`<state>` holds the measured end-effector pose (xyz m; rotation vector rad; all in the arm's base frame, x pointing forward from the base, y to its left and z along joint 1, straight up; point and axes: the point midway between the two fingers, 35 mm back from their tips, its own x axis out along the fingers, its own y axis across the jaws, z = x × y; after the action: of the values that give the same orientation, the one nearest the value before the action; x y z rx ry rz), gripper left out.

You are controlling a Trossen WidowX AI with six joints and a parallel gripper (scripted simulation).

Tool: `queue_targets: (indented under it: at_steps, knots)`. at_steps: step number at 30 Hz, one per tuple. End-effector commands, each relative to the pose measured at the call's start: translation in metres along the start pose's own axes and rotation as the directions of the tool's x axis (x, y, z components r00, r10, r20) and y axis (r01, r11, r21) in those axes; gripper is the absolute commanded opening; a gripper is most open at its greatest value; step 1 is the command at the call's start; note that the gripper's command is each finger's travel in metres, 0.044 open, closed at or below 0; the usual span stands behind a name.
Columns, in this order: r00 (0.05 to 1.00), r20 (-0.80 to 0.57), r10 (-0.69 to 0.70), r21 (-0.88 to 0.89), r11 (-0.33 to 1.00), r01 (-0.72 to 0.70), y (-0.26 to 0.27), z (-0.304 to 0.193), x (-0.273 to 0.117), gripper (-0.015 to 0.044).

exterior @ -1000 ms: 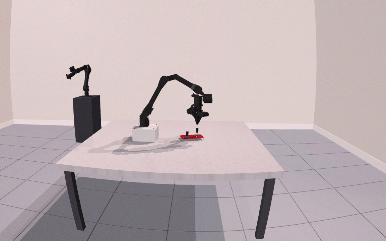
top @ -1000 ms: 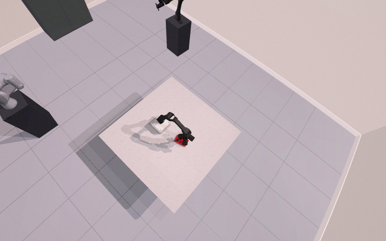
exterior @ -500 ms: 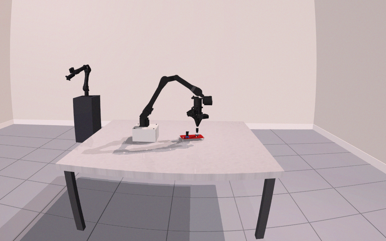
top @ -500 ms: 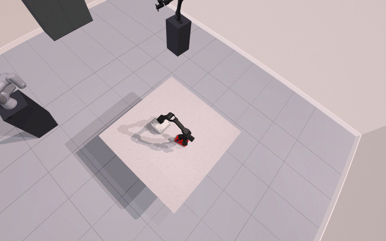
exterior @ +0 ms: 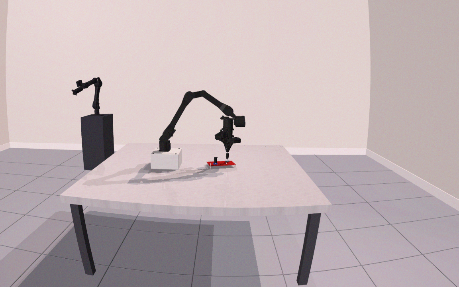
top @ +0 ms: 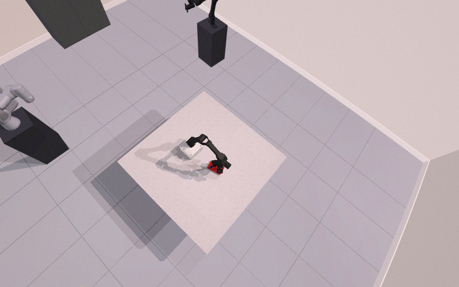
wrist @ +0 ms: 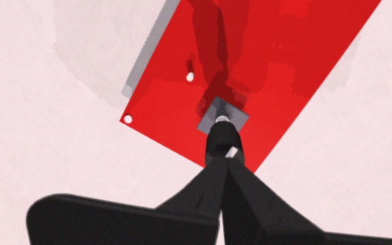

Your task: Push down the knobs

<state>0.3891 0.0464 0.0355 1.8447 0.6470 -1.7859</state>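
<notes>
Nearest the counter's (top: 245, 139) (exterior: 188, 192) front edge, yet well back from it, the red board (top: 210, 169) (exterior: 220, 163) (wrist: 169, 112) stands on legs, likely raised for its parts. The gripper (top: 219, 170) (exterior: 227, 151) (wrist: 224, 166) is over it, fingers together with nothing between, probably to press the raised knob (exterior: 227, 156) (wrist: 223, 136) straight down its shaft. The other knob (exterior: 215, 159) sits lower, toward the counter's left edge; whether it is fully seated, I cannot tell.

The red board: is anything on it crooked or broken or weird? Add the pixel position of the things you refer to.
Nothing looks broken. On the red board (top: 209, 168) (exterior: 221, 163) (wrist: 169, 109), the black knob (exterior: 227, 156) (wrist: 223, 136) under the closed gripper (exterior: 227, 151) (wrist: 224, 166) stands high, with some shiny post showing beneath it. That looks odd because it isn't pushed down yet.
</notes>
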Motion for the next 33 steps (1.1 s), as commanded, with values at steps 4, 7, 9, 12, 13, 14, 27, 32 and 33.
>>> queue_targets:
  at_steps: [4, 7, 9, 12, 13, 14, 27, 32, 33]
  knots:
    - [1.000, -0.003, -0.002, 0.005, 1.000, 0.002, -0.0004, -0.0006, 0.0022, 0.0000]
    - [1.000, -0.003, -0.002, 0.005, 1.000, 0.002, -0.0004, -0.0006, 0.0030, 0.0000]
    - [1.000, -0.003, -0.002, 0.005, 1.000, 0.002, -0.0004, -0.0006, 0.0036, 0.0000]
    - [1.000, -0.003, -0.002, 0.005, 1.000, 0.002, -0.0004, -0.0006, 0.0044, 0.0000]
    - [1.000, -0.003, -0.002, 0.005, 1.000, 0.002, -0.0004, -0.0006, 0.0047, 0.0000]
    - [1.000, -0.003, -0.002, 0.005, 1.000, 0.002, -0.0004, -0.0006, 0.0049, 0.0000]
    - [1.000, -0.003, -0.002, 0.005, 1.000, 0.002, -0.0004, -0.0006, 0.0051, 0.0000]
    - [1.000, -0.003, -0.002, 0.005, 1.000, 0.002, -0.0004, -0.0006, 0.0051, 0.0000]
    - [1.000, -0.003, -0.002, 0.005, 1.000, 0.002, -0.0004, -0.0006, 0.0051, 0.0000]
